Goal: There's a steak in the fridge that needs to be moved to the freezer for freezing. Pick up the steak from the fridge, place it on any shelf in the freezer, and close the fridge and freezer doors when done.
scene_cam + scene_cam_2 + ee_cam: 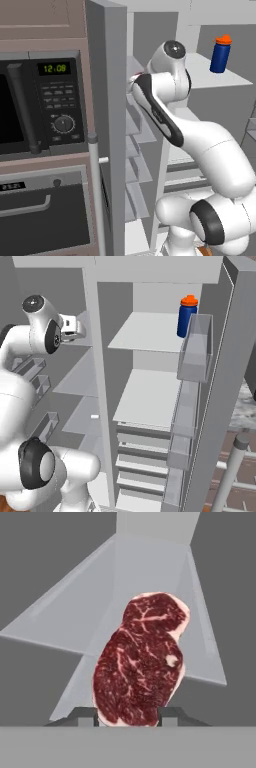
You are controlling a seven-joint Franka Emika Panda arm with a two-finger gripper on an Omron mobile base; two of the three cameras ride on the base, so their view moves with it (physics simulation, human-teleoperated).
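In the hand view the gripper (127, 718) pinches the steak (141, 659) by its near end: the two dark finger tips (84, 716) stand close on each side of the lower edge of the meat, so the jaws are pressed onto it, not spread. The steak rises directly ahead of the claw, along the line in which the hand looks. Its long axis runs away from the fingers and leans a little to the right in that picture, with the broad marbled face toward the camera and the pale fatty rim at the far end. It touches nothing else that I can see; it hangs free in the grip.

Behind the meat a translucent shelf (150, 587) spreads out like a fan and narrows toward the back wall. So the steak points into the freezer (137, 150), above this shelf, with its far end deepest. In my judgement the coming move is a lowering onto the shelf and then a release.

In the left base view the arm (165, 115) reaches into the narrow section. Farther off, in the fridge (150, 396), a blue bottle (186, 316) stands on the top shelf. Both doors are open.
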